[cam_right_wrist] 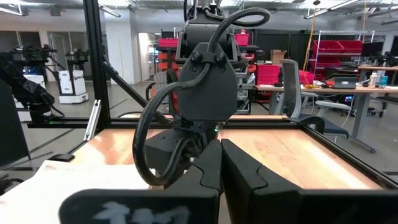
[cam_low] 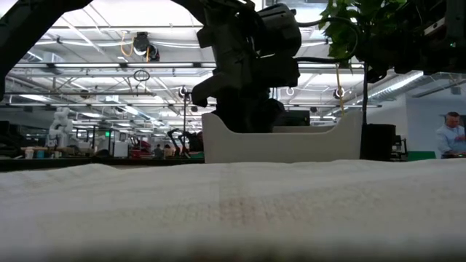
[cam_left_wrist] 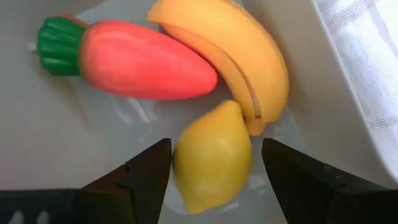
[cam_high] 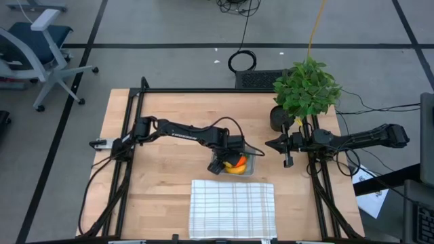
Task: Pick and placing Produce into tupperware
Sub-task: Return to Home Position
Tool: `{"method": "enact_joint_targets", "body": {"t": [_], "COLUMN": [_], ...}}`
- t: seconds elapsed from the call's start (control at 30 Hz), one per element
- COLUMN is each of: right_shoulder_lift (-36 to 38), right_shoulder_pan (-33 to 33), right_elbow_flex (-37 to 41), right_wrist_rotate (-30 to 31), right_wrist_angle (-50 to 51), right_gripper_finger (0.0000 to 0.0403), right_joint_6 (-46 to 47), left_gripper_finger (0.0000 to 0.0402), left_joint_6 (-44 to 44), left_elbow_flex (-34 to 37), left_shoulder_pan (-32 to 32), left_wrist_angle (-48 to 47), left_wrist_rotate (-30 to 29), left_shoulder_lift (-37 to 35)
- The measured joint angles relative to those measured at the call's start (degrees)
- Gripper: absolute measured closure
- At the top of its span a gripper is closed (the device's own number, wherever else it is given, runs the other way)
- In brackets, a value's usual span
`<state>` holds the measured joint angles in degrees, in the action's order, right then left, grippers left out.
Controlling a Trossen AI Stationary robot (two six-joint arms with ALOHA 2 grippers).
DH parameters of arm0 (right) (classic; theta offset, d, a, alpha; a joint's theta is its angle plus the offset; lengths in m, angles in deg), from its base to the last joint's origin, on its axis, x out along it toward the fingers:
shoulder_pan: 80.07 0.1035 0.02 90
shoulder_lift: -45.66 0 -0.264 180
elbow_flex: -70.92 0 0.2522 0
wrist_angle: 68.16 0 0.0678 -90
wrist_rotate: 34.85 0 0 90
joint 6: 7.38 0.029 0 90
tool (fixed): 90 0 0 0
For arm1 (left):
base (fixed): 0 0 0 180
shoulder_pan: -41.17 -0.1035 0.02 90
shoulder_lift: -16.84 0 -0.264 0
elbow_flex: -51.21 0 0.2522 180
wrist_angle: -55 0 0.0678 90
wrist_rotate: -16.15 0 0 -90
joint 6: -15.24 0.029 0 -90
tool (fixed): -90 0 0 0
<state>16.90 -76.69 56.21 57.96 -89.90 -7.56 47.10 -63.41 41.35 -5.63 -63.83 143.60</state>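
Left wrist view: left gripper (cam_left_wrist: 216,148) is spread wide either side of the lemon (cam_left_wrist: 211,168), not pinching it, so likely let go. The lemon lies in the tub (cam_left_wrist: 118,127) touching the banana (cam_left_wrist: 242,56), with the carrot (cam_left_wrist: 137,59) alongside. All three are in, so probably only the retract is left. Right gripper (cam_high: 285,144) is pressed closed, parked near the plant (cam_high: 306,88).
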Motion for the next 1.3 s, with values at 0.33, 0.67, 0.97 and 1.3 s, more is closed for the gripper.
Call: {"method": "enact_joint_targets", "body": {"t": [0.33,0.67,0.97,1.3], "right_shoulder_lift": [0.0,0.0,0.0,-0.1], "right_shoulder_pan": [0.0,0.1,0.1,0.1], "right_elbow_flex": [0.0,0.0,0.0,0.0], "right_wrist_rotate": [0.0,0.0,-0.1,-0.1], "right_wrist_angle": [-0.3,-0.1,-0.8,-0.9], "right_gripper_finger": [0.0403,0.0403,0.0403,0.0403], "right_joint_6": [0.0,1.0,1.3,0.5], "left_gripper_finger": [0.0167,0.0344,0.0399,0.04], "left_joint_6": [1.4,1.4,-3.2,-7.2], "left_elbow_flex": [0.0,0.0,1.5,29.7], "left_shoulder_pan": [1.7,4.6,4.8,4.8], "left_wrist_angle": [-5.3,-14.0,-16.0,13.6], "left_wrist_rotate": [-8.1,-10.3,-11.5,-16.1], "left_shoulder_lift": [-6.6,-19.5,-33.5,-56.6]}}
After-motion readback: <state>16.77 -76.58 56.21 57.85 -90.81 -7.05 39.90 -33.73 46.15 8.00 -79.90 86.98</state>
